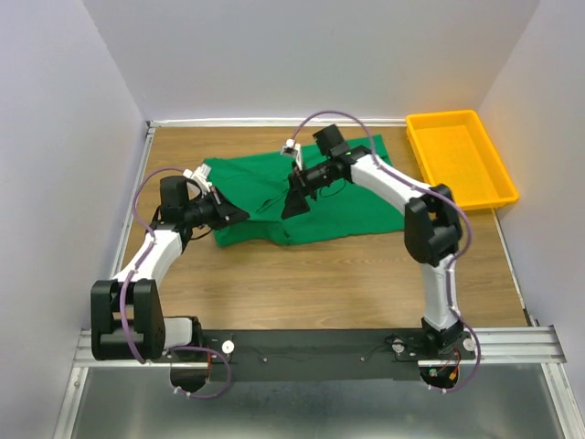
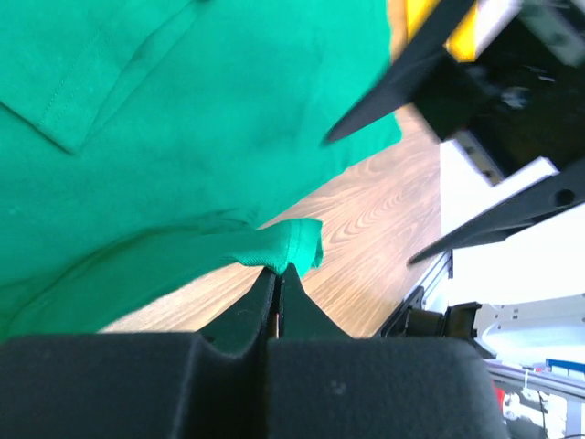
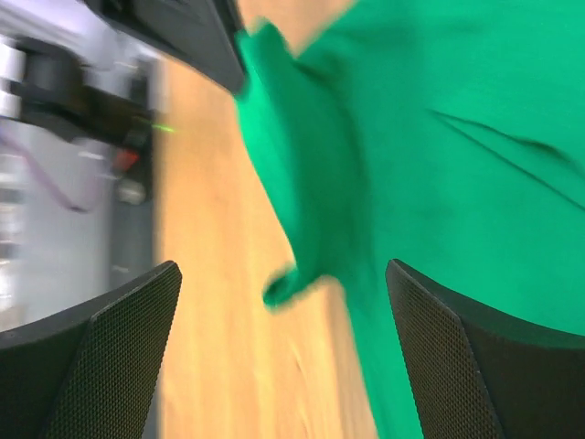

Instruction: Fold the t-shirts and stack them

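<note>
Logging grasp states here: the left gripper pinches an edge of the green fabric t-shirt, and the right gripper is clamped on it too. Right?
Not quite. The left gripper does pinch an edge of the green fabric t-shirt, but the right gripper is open over the cloth, not clamped on it, as the right wrist view shows.

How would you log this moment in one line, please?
left gripper: shut on green t-shirt edge | right gripper: open above it

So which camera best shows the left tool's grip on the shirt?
Left wrist: the left tool is shut on a fold of the green shirt, close up. The top view shows it only at the shirt's edge; the right wrist view blurs it.
</note>
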Robot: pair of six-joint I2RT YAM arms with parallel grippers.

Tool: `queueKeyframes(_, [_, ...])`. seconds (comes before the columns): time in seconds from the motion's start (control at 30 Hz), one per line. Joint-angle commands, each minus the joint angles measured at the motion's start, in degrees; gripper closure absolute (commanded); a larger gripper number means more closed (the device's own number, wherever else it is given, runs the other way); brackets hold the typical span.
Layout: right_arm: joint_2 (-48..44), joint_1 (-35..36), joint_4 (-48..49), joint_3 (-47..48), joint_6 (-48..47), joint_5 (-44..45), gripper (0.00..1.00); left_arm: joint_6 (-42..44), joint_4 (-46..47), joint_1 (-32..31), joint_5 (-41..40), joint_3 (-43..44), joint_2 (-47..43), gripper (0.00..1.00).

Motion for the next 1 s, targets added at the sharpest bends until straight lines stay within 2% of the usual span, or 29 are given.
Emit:
queueKeyframes(0.0, [-10.5, -3.1, -10.3, -8.2, -13.4, 23.7, 0.00, -1.8, -3.0, 0.9, 0.7, -1.5, -5.6, 1.00])
queueKeyframes(0.07, [-17.8, -5.7, -10.3, -14.6, -15.6, 27.4, 0.00, -2.4, -3.5, 1.0, 0.9, -2.5, -7.2, 1.00])
queueKeyframes(0.1, [-20.0, -8.8, -10.3, -20.4, -16.9, 29.3, 0.00, -2.8, -3.9, 1.0, 0.9, -2.7, -8.0, 1.00])
queueKeyframes(0.17, [-26.0, -14.0, -10.4, -26.4, -21.7, 34.7, 0.00, -3.8, -3.9, 1.0, 1.3, -4.1, -9.9, 1.00])
queueKeyframes(0.23, [-29.1, -17.7, -10.6, -32.4, -25.7, 37.7, 0.01, -4.1, -3.7, 1.1, 1.6, -4.9, -10.7, 1.00])
queueKeyframes(0.33, [-34.0, -22.5, -12.0, -36.9, -31.1, 42.7, 0.03, -4.1, -3.8, 1.1, 2.1, -6.1, -11.6, 1.00])
queueKeyframes(0.37, [-35.6, -23.2, -12.0, -38.0, -32.4, 44.1, 0.09, -4.2, -3.8, 1.1, 2.1, -6.2, -11.7, 1.00])
queueKeyframes(0.4, [-36.0, -23.3, -12.0, -38.8, -33.8, 45.7, 0.09, -4.2, -3.8, 1.1, 2.3, -6.1, -11.9, 1.00])
queueKeyframes(0.47, [-35.4, -23.6, -11.4, -40.4, -36.9, 50.5, 0.18, -4.3, -3.8, 1.0, 2.4, -6.1, -12.3, 1.00])
queueKeyframes(0.5, [-34.0, -24.2, -10.8, -40.6, -37.1, 51.9, 0.29, -4.3, -3.7, 1.1, 2.5, -6.0, -12.6, 1.00])
queueKeyframes(0.67, [-30.5, -25.0, -5.9, -40.7, -39.0, 58.0, 0.35, -4.6, -2.8, 1.1, 2.5, -6.9, -13.1, 1.00])
queueKeyframes(0.77, [-28.2, -25.0, -4.5, -40.3, -40.1, 58.7, 0.37, -5.1, -1.9, 1.1, 2.6, -7.9, -13.4, 1.00])
queueKeyframes(0.97, [-23.3, -25.0, -3.0, -38.4, -41.0, 58.8, 0.48, -5.4, -0.5, 1.1, 3.0, -8.5, -12.9, 1.00])
